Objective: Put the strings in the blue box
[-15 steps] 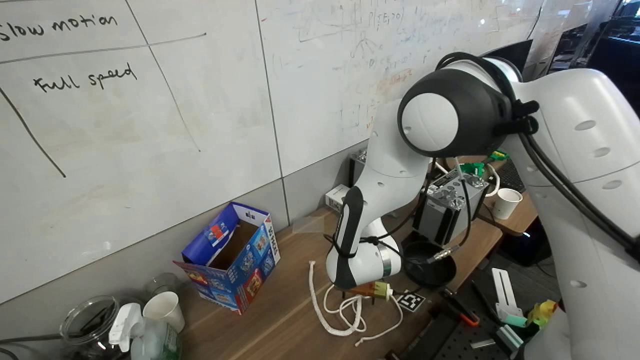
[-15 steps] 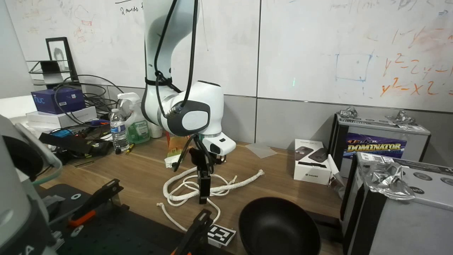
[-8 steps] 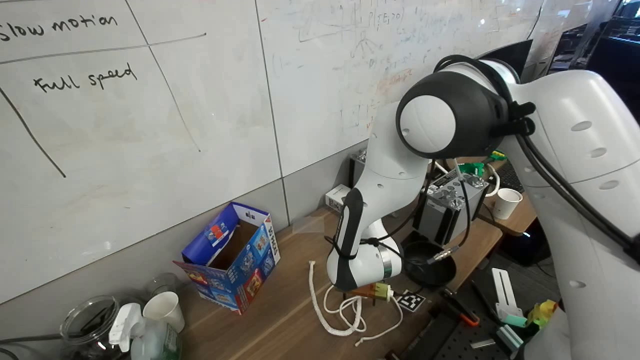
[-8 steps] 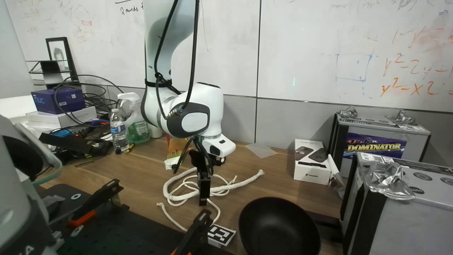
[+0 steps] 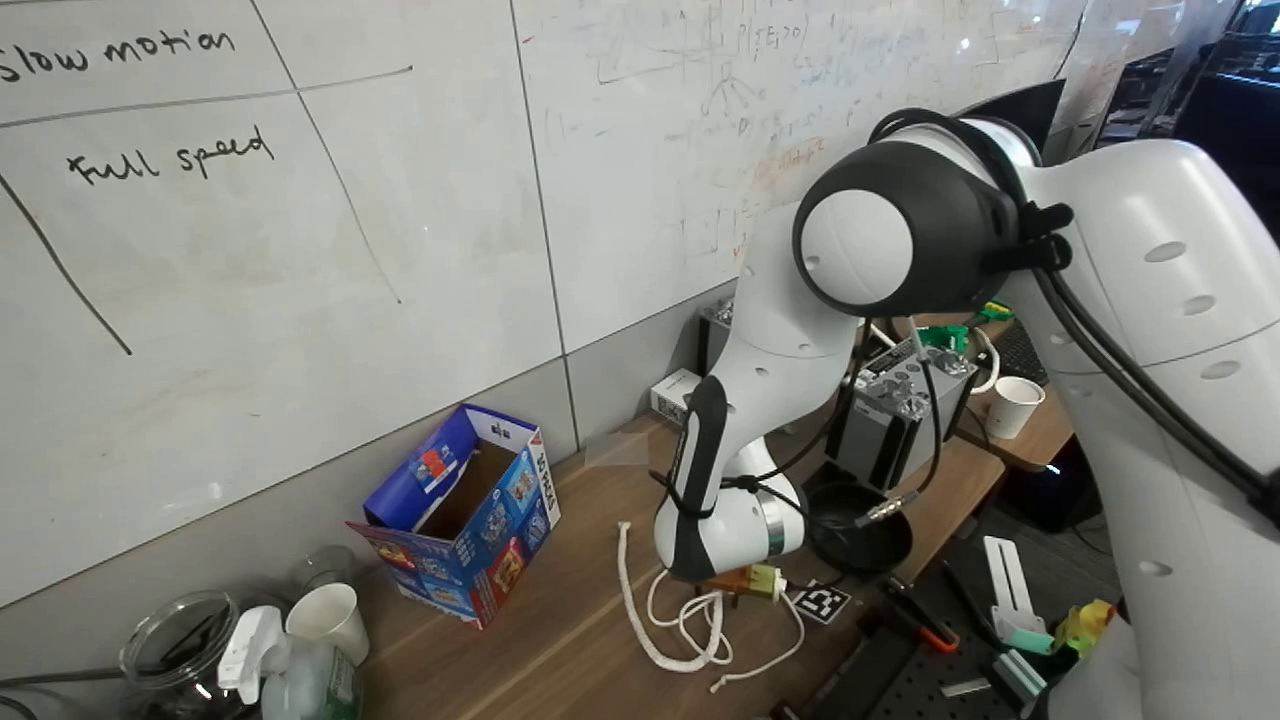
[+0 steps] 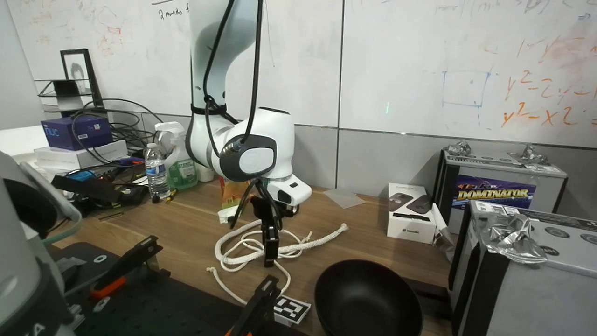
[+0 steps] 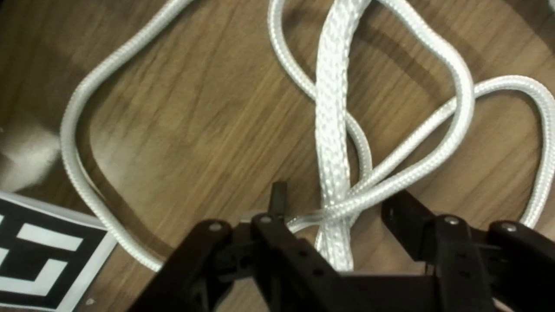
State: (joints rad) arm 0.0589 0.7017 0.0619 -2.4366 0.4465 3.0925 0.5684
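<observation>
White strings lie in loose loops on the wooden table, one thick braided cord among thinner ones; both exterior views show them too. Low over them, pointing down, is my gripper. It is closing but still partly open, one finger to the left of the thick cord and the other finger to its right. Crossing cords run through the gap, and neither finger visibly presses on the thick one. In an exterior view the blue box stands near the wall, its top open. Whether the fingertips touch the table is unclear.
A black bowl and a printed marker are close to the gripper. Black clamps line the table's near edge. A paper cup and a spray bottle stand beside the box. Grey metal devices are farther off.
My gripper has started closing but has otherwise stayed almost still. The strings and the box have not moved.
</observation>
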